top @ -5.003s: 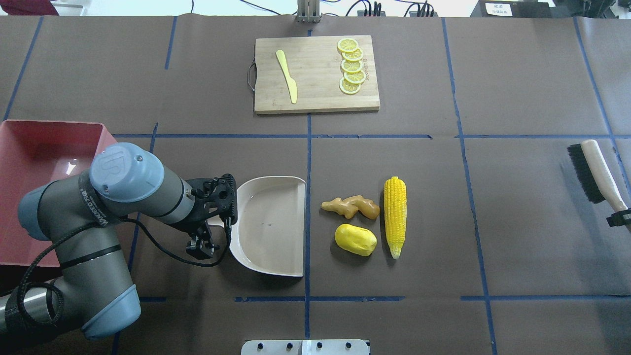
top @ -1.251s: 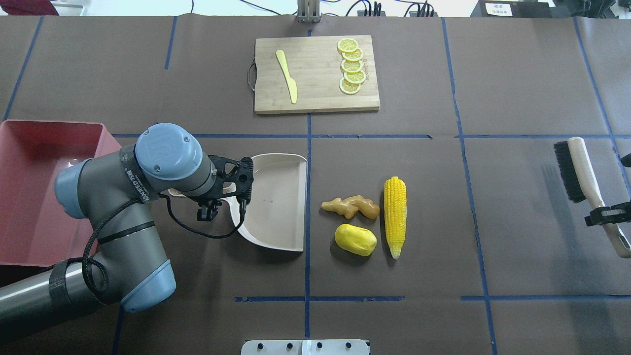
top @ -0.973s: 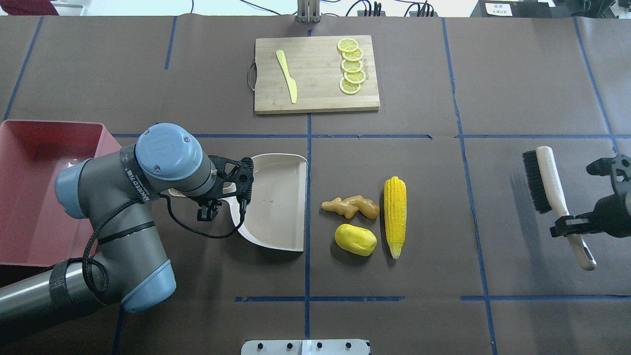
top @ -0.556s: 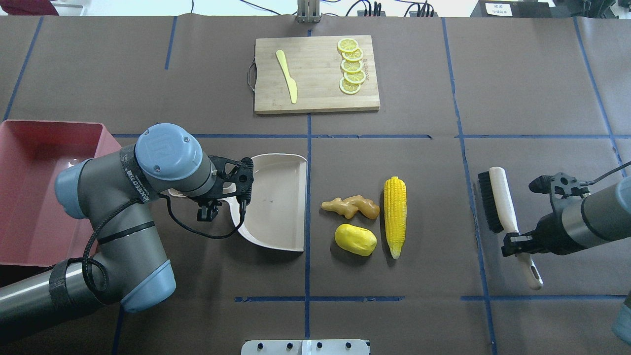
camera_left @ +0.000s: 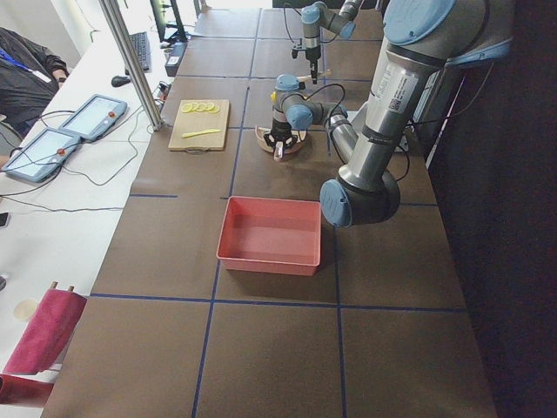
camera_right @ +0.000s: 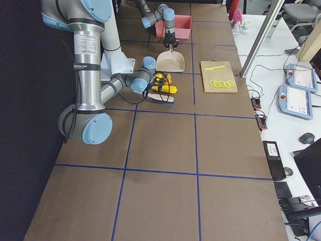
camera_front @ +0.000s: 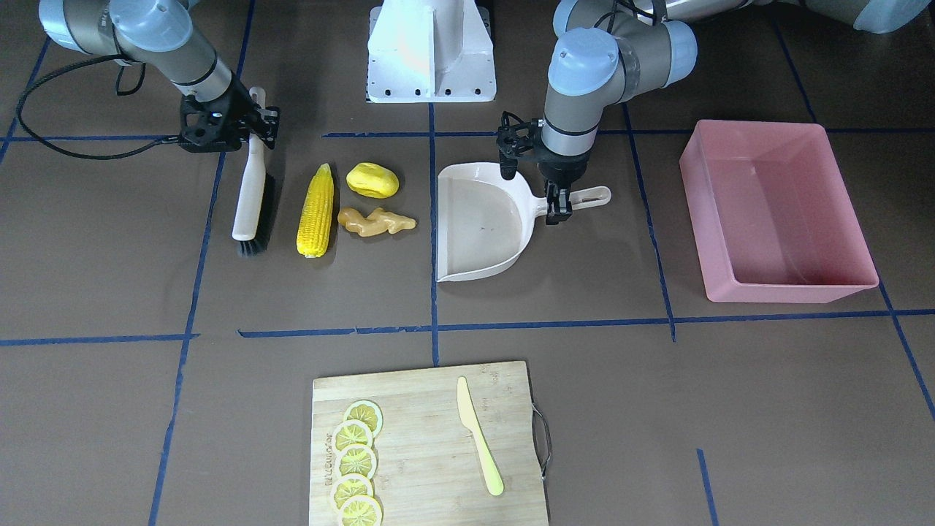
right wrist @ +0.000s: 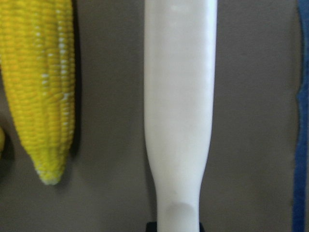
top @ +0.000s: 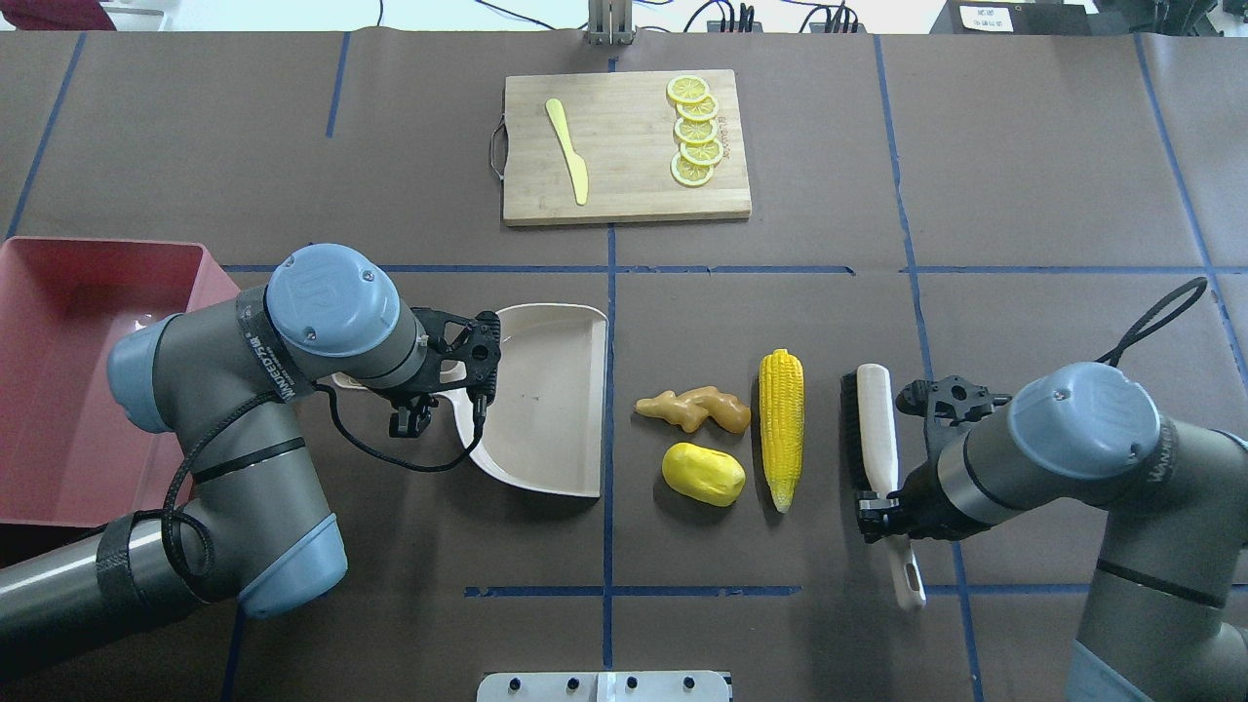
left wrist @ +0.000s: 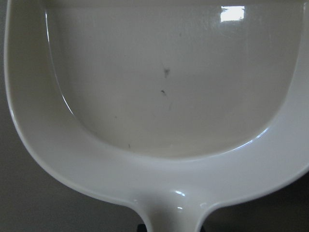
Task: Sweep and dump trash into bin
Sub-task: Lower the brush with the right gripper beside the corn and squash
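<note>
The trash lies mid-table: a yellow corn cob (top: 782, 429), a rounded yellow lump (top: 703, 474) and a tan ginger root (top: 694, 408). My left gripper (top: 414, 395) is shut on the handle of the beige dustpan (top: 541, 409), whose open edge faces the trash. My right gripper (top: 882, 512) is shut on the handle of a brush (top: 876, 429), which is just right of the corn, bristles toward it. The right wrist view shows the brush handle (right wrist: 179, 96) beside the corn (right wrist: 43, 96). The pink bin (top: 58, 380) stands at the far left, empty.
A wooden cutting board (top: 626, 146) with a pale yellow knife (top: 567, 151) and several lemon slices (top: 694, 132) lies at the back centre. The robot's base plate (top: 604, 685) is at the front edge. Blue tape lines cross the brown table cover.
My right arm has carried the brush in from the right edge to just beside the corn. My left arm shifted the dustpan back earlier and has since held still.
</note>
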`<action>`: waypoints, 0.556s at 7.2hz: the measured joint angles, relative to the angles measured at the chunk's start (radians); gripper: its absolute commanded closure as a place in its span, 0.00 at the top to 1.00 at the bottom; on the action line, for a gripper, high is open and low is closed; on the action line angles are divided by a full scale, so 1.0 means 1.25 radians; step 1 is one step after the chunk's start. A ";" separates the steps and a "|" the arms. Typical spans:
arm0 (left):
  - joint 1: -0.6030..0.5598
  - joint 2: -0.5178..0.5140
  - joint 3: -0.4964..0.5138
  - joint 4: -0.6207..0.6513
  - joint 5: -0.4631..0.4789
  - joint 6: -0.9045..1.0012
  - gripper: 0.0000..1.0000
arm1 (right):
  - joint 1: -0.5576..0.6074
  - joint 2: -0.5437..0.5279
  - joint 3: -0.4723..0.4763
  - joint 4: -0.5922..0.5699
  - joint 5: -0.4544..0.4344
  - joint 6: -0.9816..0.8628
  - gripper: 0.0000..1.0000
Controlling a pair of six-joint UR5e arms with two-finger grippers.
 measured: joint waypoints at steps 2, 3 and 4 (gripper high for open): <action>0.000 0.000 0.000 0.000 0.000 -0.001 0.00 | -0.054 0.056 -0.008 -0.043 -0.040 0.021 0.00; 0.000 0.000 -0.001 0.000 0.000 -0.001 0.00 | -0.072 0.083 -0.019 -0.048 -0.062 0.033 0.00; 0.000 0.000 -0.001 0.001 0.000 0.000 0.00 | -0.081 0.118 -0.038 -0.055 -0.080 0.040 0.00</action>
